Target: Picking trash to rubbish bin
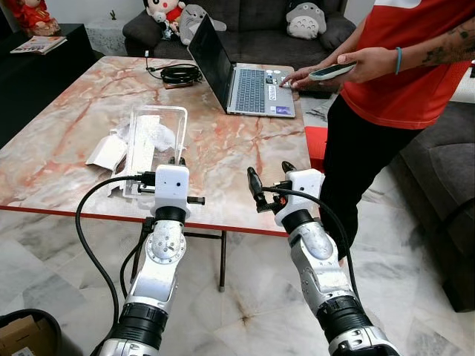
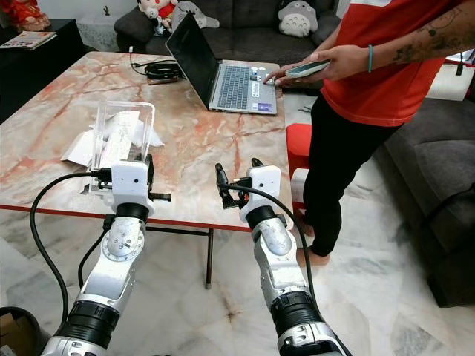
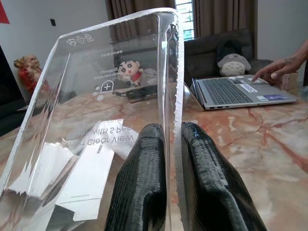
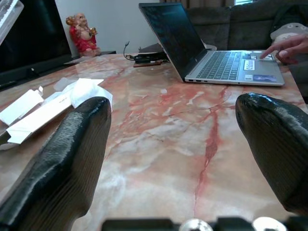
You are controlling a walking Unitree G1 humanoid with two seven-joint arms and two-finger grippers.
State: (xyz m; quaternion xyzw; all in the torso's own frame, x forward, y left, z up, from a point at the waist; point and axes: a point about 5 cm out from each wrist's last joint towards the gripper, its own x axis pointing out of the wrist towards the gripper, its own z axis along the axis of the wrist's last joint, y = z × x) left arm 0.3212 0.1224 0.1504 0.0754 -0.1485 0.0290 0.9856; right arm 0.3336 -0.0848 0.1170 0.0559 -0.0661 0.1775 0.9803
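Note:
A clear plastic package [image 1: 156, 136] is held tilted up above the marble table [image 1: 237, 159] near its front left. My left gripper [image 3: 171, 131] is shut on the package's near edge [image 3: 169, 72], one finger on each side of the thin wall. Flattened white cardboard and crumpled white paper [image 1: 106, 151] lie under and beside the package; in the right wrist view they appear as a white box [image 4: 30, 113] and tissue [image 4: 83, 89]. My right gripper [image 1: 269, 175] hovers open over the table's front edge, its fingers [image 4: 72, 144] wide apart with nothing between them.
A person in a red shirt [image 1: 404, 74] stands at the table's right side, touching an open laptop [image 1: 249, 87] and holding a phone. A coiled black cable [image 1: 180, 73] lies at the back. A red stool [image 1: 315, 142] sits under the table's right edge. A dark bin [image 1: 26, 334] stands on the floor at lower left.

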